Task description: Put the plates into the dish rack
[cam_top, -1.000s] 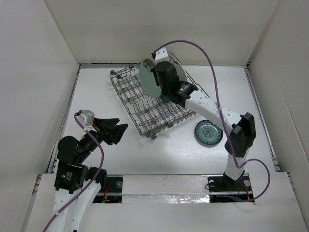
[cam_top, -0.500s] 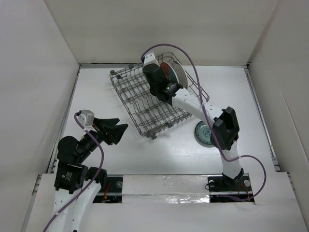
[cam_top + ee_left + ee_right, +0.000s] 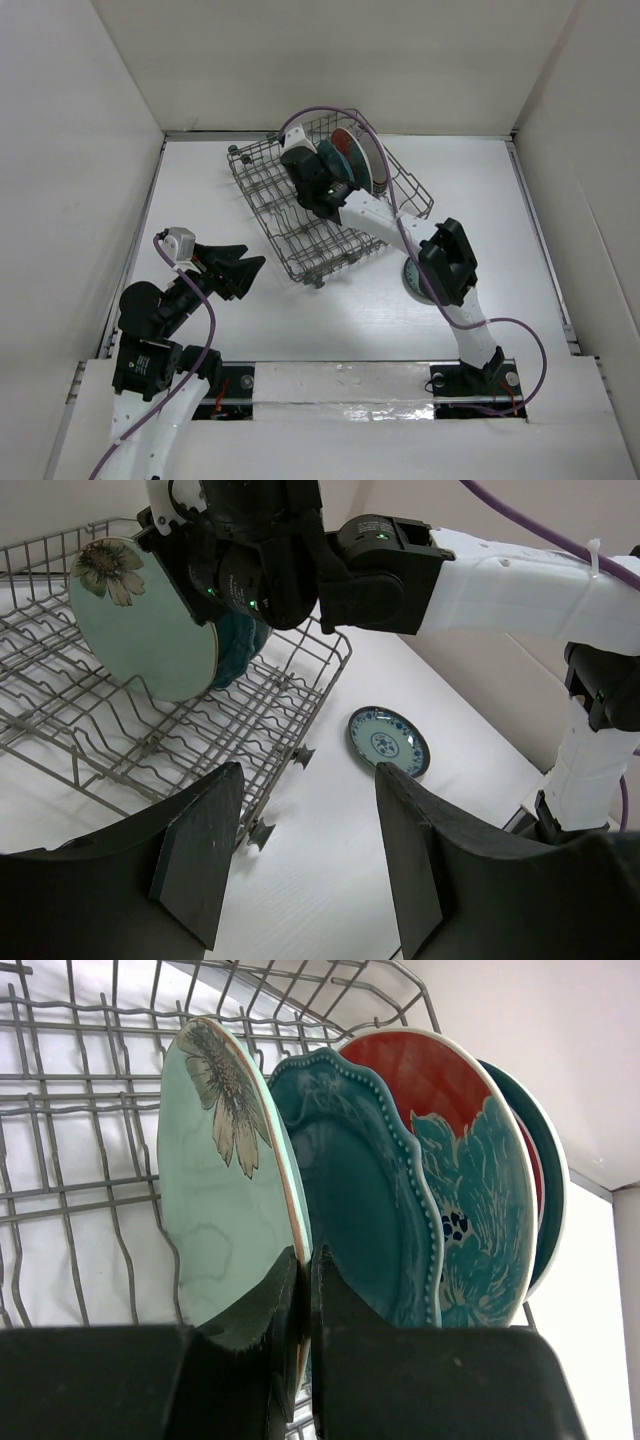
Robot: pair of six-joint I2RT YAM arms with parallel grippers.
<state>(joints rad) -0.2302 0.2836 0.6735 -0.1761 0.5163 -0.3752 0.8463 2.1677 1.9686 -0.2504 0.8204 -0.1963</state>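
rack (image 3: 290, 222): 4 plates (image 3: 365, 1210) upright | R jaws pinch mint plate (image 3: 215, 1200) | L jaws spread

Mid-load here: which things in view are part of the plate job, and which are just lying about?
Job: dish rack; mint plate, clamped by the right gripper; scalloped plate, red floral plate and rear plate, all racked; ringed plate on the table.
Lying about: nothing loose; only the open left gripper and purple cables.

Right pincer (image 3: 303, 1265) hides mint plate (image 3: 215, 1190) rim; arm (image 3: 445, 262) half-covers ringed plate (image 3: 410, 278).
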